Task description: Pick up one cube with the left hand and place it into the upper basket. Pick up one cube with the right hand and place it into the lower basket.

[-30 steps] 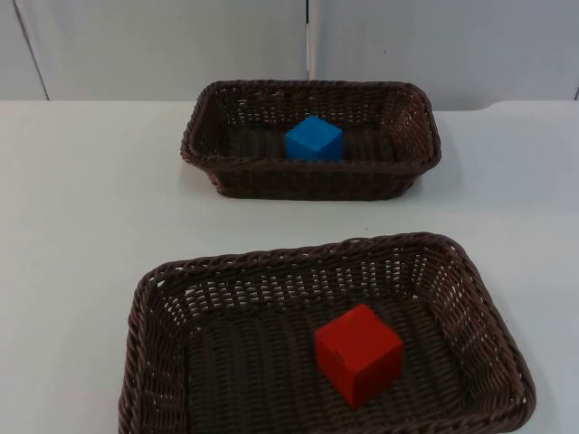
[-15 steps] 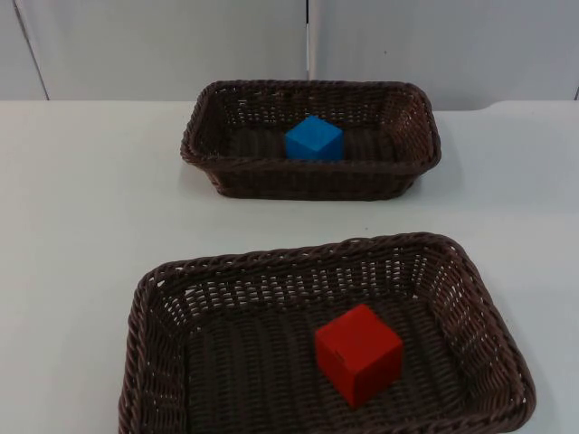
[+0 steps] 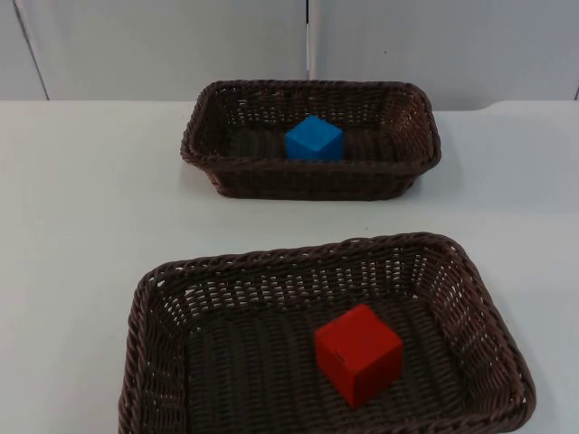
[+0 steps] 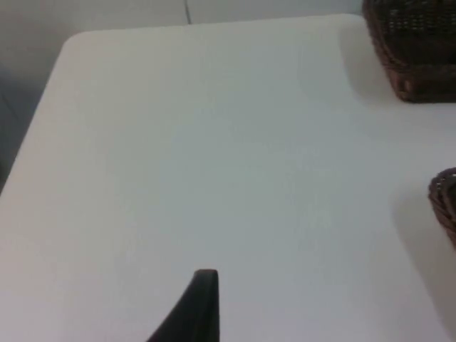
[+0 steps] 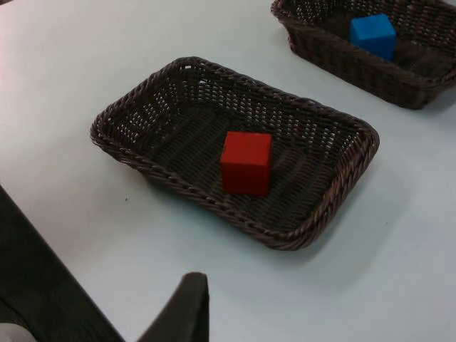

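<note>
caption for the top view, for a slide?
Blue cube in upper basket, red cube in lower basket.

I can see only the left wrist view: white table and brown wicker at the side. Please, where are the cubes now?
Observer: The blue cube lies inside the upper basket, on its floor.
Operator: And the other cube?
Observer: The red cube sits in the lower basket, apart from the basket's walls.
Operator: Is any hand near the baskets?
Observer: The right hand's fingertip is over bare table, short of the lower basket's rim; it touches nothing.
Operator: And my left hand?
Observer: In the top view nothing reaches over either basket, so the left hand's fingertip you see is well off to the side.
</note>
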Motion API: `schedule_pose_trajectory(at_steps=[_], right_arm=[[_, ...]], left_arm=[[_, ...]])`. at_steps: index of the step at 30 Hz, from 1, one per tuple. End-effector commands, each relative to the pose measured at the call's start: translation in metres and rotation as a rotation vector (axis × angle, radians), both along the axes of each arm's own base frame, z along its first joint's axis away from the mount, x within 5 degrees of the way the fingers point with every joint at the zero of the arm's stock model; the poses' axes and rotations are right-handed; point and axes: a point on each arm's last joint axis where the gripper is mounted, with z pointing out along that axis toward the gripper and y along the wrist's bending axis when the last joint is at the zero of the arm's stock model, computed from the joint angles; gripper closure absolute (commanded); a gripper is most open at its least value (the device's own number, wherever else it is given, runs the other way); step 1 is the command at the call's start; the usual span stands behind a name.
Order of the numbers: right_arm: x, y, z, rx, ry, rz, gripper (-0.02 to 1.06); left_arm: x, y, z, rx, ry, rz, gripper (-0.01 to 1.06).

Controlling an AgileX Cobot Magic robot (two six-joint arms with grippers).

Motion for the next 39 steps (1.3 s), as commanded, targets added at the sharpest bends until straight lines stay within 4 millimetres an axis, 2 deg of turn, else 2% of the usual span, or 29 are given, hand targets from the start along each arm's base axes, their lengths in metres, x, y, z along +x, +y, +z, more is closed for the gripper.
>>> schedule_pose_trajectory(at_steps=[1,23,39], right_arm=[[0.0008,0.0005,-0.0009,0.004,-0.008,0.002,-0.01],[0.0008,0.0005,-0.0009,0.007,-0.006,-0.006,-0.01],[-0.0008,0.0008,-0.0009,0.006,-0.006,-0.18,-0.01]], left_arm=[[-0.0002,-0.0005,-0.0016,-0.004,0.004,0.015,0.0],[-0.0002,-0.0005,-0.0016,-0.004,0.004,0.015,0.0],[-0.0002,-0.0005,-0.0016,-0.004,0.004,0.015,0.0]])
